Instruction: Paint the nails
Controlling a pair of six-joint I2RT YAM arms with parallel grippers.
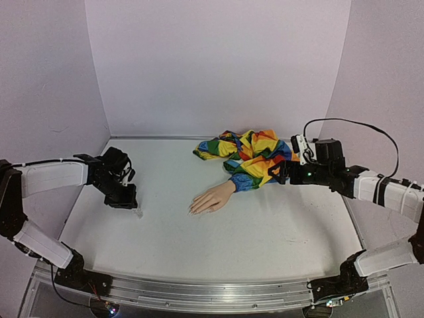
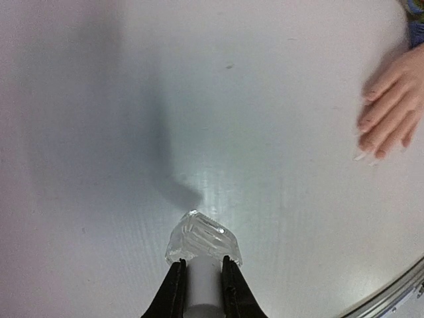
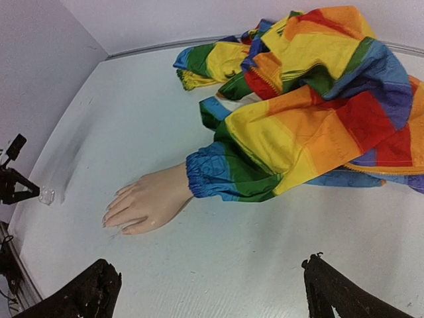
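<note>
hand (image 1: 213,197) lies flat mid-worktop, pointing toward the left edge, nails (image 1: 193,211) visible. sleeve (image 1: 255,158) is bunched up toward the far edge. left gripper (image 1: 132,205) points down near the left edge, clear bottle (image 1: 138,213) at its tip. right gripper (image 1: 277,175) sits against the sleeve

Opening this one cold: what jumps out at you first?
The rainbow patchwork sleeve, bunched at the back right of centre, with a peach mannequin hand poking out toward the left. Next, the left gripper, jaws shut on a small clear bottle at the left side, apart from the hand. The right gripper hangs open beside the sleeve.
</note>
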